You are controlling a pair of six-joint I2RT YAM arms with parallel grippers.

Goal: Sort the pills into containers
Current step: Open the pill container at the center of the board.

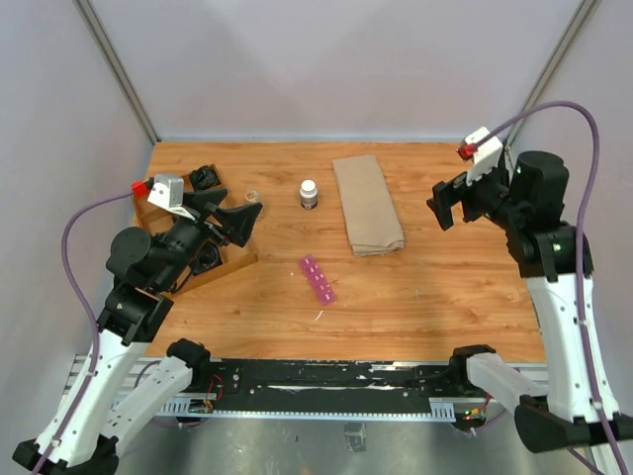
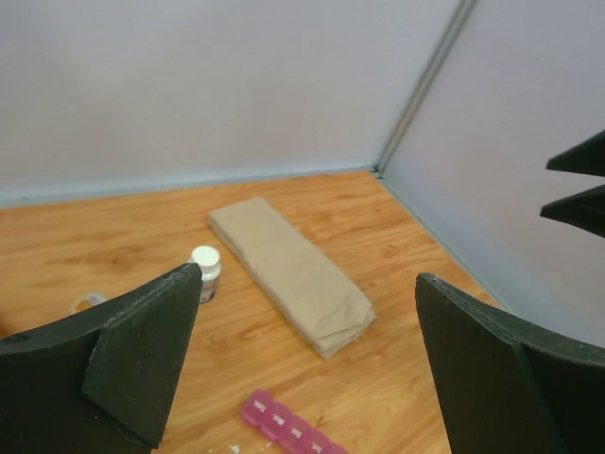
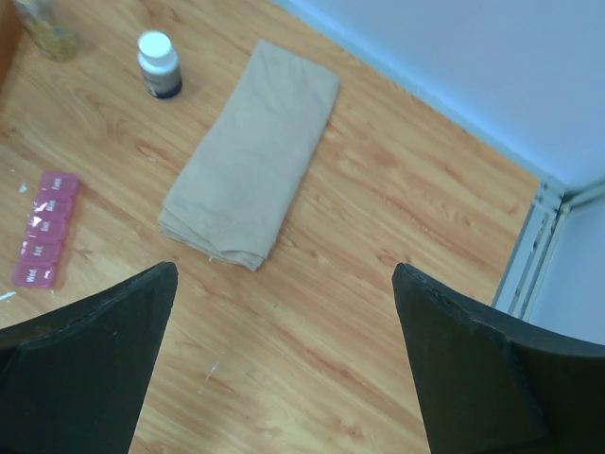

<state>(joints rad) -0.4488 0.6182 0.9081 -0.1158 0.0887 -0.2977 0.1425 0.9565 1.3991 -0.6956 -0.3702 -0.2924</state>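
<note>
Toward the middle and back of the table (image 1: 445,287), the containers (image 1: 317,279) lay flat, and with left gripper (image 1: 247,213) and right gripper (image 1: 442,210) both spread empty, I feared a careless nudge would skid them away.

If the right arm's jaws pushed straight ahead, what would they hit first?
Most likely the back wall, well beyond the folded cloth; the right gripper, jaws open, points that way. Depth is unclear, so possibly the far table.

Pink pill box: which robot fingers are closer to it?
Left. The left fingers hover back-left of the pink pill box; the right fingers hang farther away, back-right.
</note>
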